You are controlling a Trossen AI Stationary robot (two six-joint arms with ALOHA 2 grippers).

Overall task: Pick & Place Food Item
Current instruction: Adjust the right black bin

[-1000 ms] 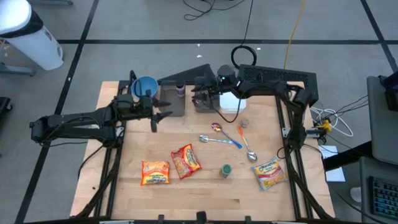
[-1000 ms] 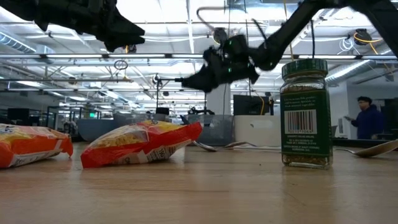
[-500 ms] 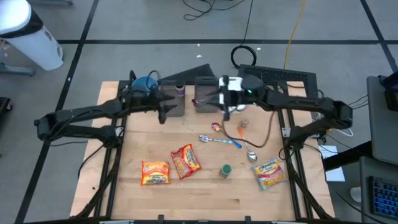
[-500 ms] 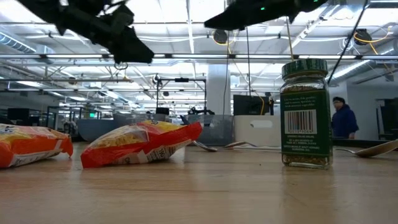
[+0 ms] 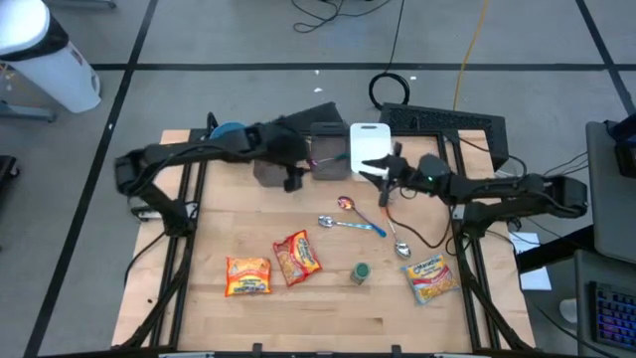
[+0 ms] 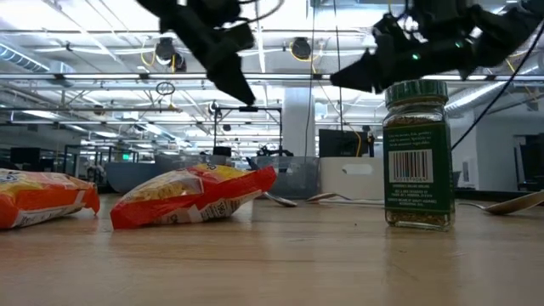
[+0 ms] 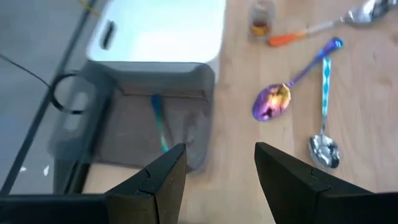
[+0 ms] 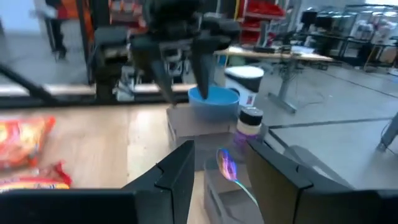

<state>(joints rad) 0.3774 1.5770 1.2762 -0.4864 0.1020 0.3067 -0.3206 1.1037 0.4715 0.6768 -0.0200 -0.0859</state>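
The left gripper (image 5: 294, 177) hangs above the grey bin (image 5: 275, 166) near the table's (image 5: 298, 308) far edge, fingers spread apart and holding nothing, as the left wrist view shows with bare wood and bin wall between them. The right gripper (image 5: 383, 171) hangs over the far middle of the table, beside the white board (image 5: 368, 142), its fingers also parted and empty.

The food items lie well apart from both: two orange noodle packets (image 5: 298, 257) toward the near edge, a yellow packet (image 5: 430, 276) near the right near corner, and a green-lidded spice jar (image 5: 360, 271) between them.

The likely trouble is crowding. Both grippers sit close together at the far edge, so a reach by either toward the near edge could cross the other arm's path. The spoons (image 5: 350, 223) lie between the right gripper and the packets; a low sweep would scatter them. The packets are soft and flat, so a shallow pinch may slip off the wrapper, and the jar could tip if nudged.

Compared with half a second ago, the left gripper has moved rightward along the far edge to the bin, and the right gripper has drawn slightly toward the table's right side, uncovering the white board.
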